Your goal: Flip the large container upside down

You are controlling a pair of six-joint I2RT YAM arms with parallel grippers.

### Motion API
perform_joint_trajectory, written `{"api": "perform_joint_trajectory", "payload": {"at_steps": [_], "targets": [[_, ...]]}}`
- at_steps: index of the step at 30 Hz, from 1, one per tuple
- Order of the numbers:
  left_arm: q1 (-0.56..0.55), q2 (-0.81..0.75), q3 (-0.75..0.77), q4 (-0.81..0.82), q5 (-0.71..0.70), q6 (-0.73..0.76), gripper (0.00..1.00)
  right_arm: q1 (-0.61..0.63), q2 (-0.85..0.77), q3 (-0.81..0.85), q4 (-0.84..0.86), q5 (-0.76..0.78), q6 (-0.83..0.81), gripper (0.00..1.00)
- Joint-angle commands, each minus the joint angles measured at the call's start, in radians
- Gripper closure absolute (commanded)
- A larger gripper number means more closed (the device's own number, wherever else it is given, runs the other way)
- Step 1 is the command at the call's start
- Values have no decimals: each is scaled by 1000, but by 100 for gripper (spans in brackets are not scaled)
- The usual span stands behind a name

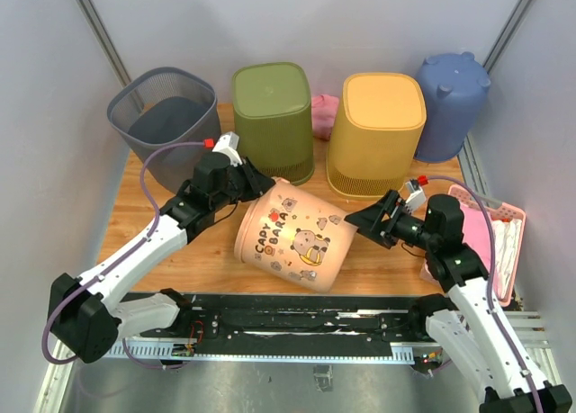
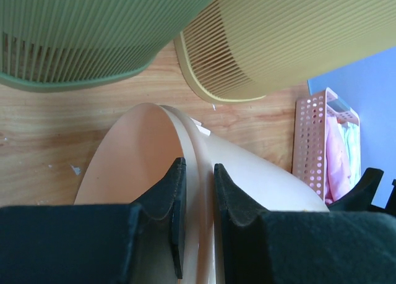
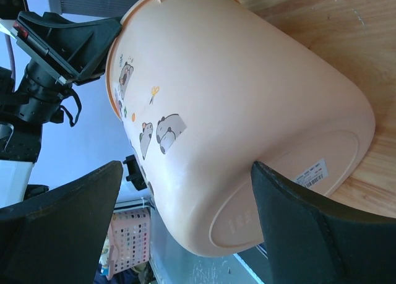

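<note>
The large container (image 1: 297,237) is a peach tub with cartoon animal prints. It lies tilted on its side on the wooden table (image 1: 144,224), mouth toward the left arm and base toward the right arm. My left gripper (image 1: 261,186) is shut on the tub's rim, one finger inside and one outside, as the left wrist view (image 2: 199,191) shows on the rim (image 2: 197,142). My right gripper (image 1: 355,222) is open, its fingers spread on either side of the tub's base end (image 3: 278,191). In the right wrist view (image 3: 185,166) I cannot tell whether they touch it.
Behind the tub stand a grey mesh basket (image 1: 166,112), a green bin (image 1: 273,116), a yellow bin (image 1: 376,130) and a blue bin (image 1: 453,103). A pink perforated basket (image 1: 504,242) with cloths sits at the right edge, beside the right arm.
</note>
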Motion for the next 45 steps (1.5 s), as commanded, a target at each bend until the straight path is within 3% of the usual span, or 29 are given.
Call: {"api": "perform_joint_trajectory", "payload": {"at_steps": [1, 11, 22, 33, 45], "targets": [[0, 58, -77, -162, -80, 64, 100, -10, 30, -17, 135, -146, 2, 13], [0, 67, -99, -152, -78, 59, 100, -9, 30, -48, 45, -132, -30, 14], [0, 89, -117, -120, -48, 48, 100, -10, 51, -79, 161, -233, 6, 14], [0, 112, -125, -68, 13, 27, 100, -10, 17, 38, 307, -299, 13, 14], [-2, 201, -61, 77, 116, -16, 100, -9, 50, 211, 273, -245, -39, 14]]}}
